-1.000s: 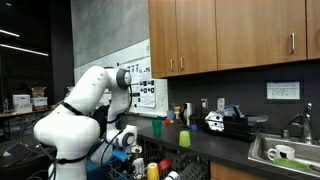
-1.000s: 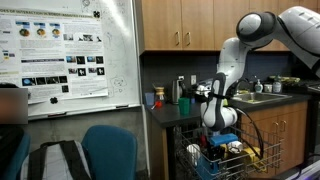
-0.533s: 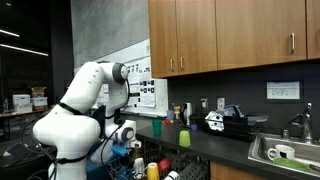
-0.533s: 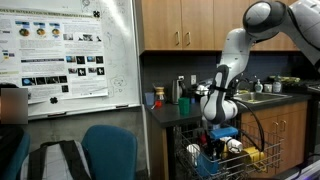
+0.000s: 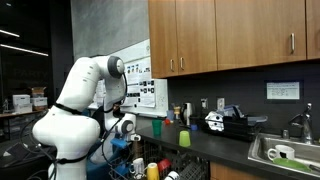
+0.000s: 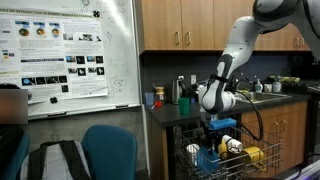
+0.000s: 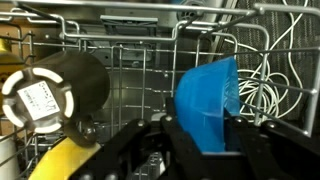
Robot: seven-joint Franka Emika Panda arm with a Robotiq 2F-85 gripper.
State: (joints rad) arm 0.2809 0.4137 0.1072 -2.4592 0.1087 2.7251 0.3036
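Blue cup (image 7: 205,95) sits straight ahead within the tool (image 7: 205,135), whose partly closed fingers clasp it, over the wire rack (image 7: 130,60).

We note wooden cabinets (image 5: 220,35) over dark counter (image 5: 222,149); green cup (image 5: 184,138) on it; whiteboard (image 6: 65,55) with posters; blue chair (image 6: 108,150); black cup (image 7: 75,85) lying in wire rack (image 7: 140,60).

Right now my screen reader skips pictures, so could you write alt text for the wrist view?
A blue cup sits pinched between the two dark fingers of the tool, with a wire dish rack behind it. To its left are a dark cup with a white label and something yellow; white cables tangle at the right.
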